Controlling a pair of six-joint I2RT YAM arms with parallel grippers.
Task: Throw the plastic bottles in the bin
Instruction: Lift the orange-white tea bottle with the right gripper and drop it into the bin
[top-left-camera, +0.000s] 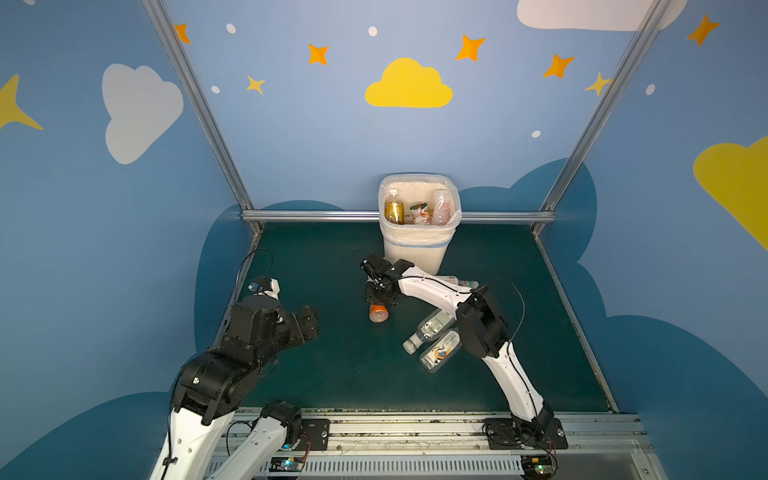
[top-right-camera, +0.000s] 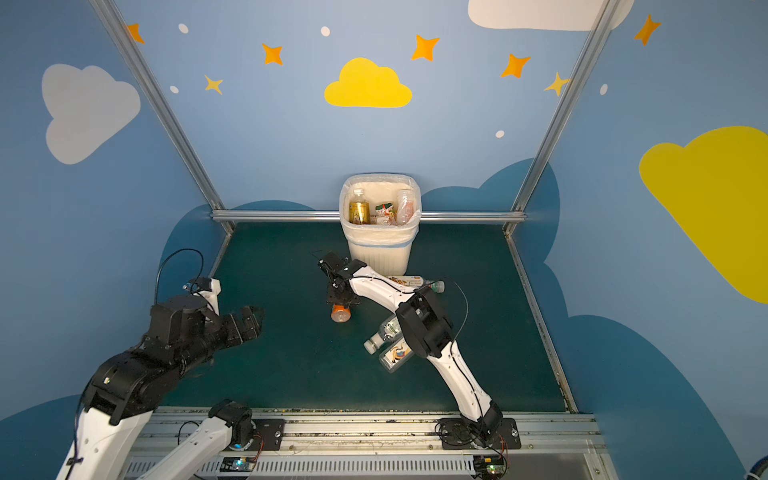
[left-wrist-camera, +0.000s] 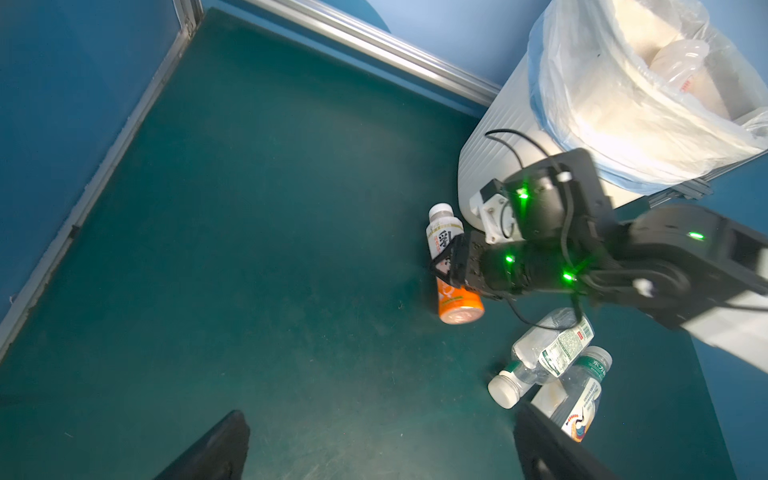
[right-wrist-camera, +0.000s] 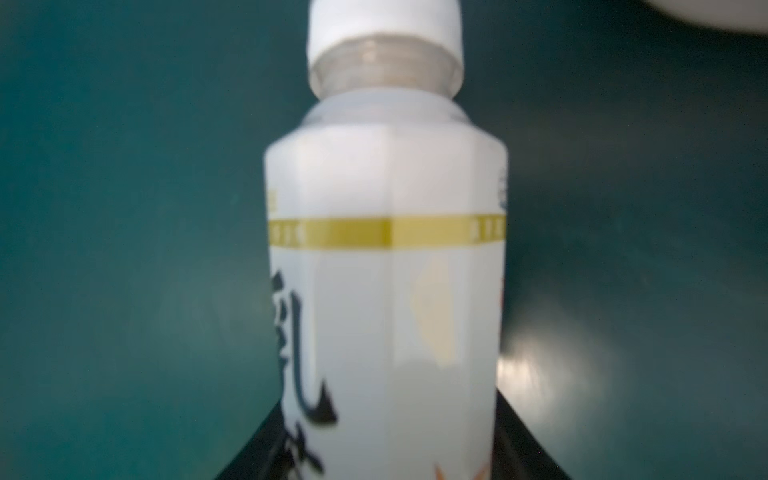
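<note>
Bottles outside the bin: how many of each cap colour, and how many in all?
White cap: 4 (orange bottle in the right gripper; clear bottle; picture-label bottle beside the clear one; far bottle lying by the bin, partly behind the right arm)
Total: 4

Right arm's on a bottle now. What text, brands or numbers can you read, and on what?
Nothing reads cleanly enough to quote.
Orange-and-white bottle, gripped by right end effector: big black Chinese characters, cut off; gold band print blurred.
Picture-label bottle: green Chinese print, too small.
Clear bottle: barcode label, unreadable.
Bin: none.
</note>
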